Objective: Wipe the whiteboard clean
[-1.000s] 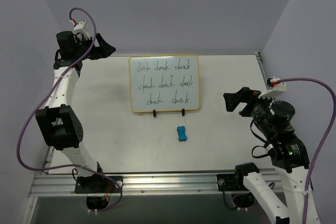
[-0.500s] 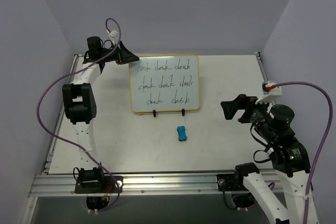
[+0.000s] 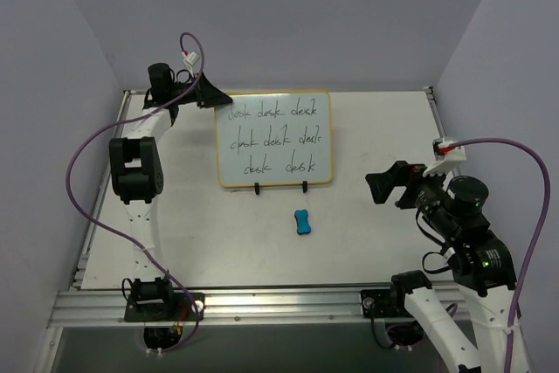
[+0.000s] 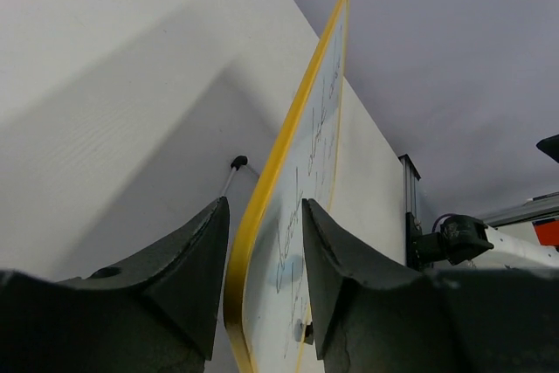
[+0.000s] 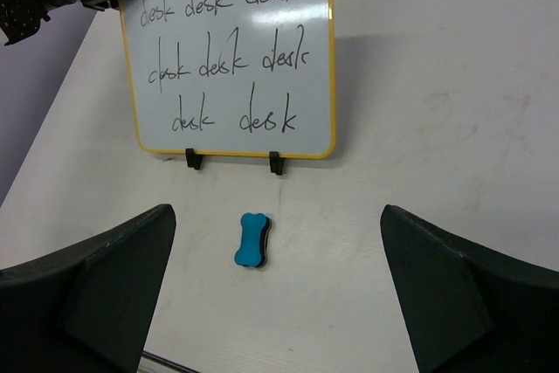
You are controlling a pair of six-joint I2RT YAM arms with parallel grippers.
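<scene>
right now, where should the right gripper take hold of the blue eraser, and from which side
Pinch the blue eraser at its narrow waist, coming straight down from above with the jaws across its two long sides. It lies flat on the table, clear of the whiteboard, and its wider ends should stop slipping.

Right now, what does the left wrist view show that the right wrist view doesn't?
Left wrist only: a gap showing between the left gripper and the writing side of the whiteboard, plus a black-tipped prop behind it. Right wrist only: the blue eraser lying on the table before the board, the open right gripper, all three rows of writing legible. Both: the whiteboard, upright, writing unerased, and the left gripper at its yellow edge.
</scene>
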